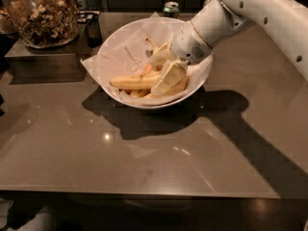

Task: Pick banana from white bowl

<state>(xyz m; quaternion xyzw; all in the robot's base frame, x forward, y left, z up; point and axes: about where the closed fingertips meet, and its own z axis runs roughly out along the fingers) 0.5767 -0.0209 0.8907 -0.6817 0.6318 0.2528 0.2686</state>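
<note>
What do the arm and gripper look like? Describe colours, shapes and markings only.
The arm is a smooth, rounded white shell dotted with a few small dark holes. A thin tan ring circles the wrist joint, followed by a greyer cylindrical section. The gripper, down in the white bowl, is pale cream and blocky. No cables or lettering show.
</note>
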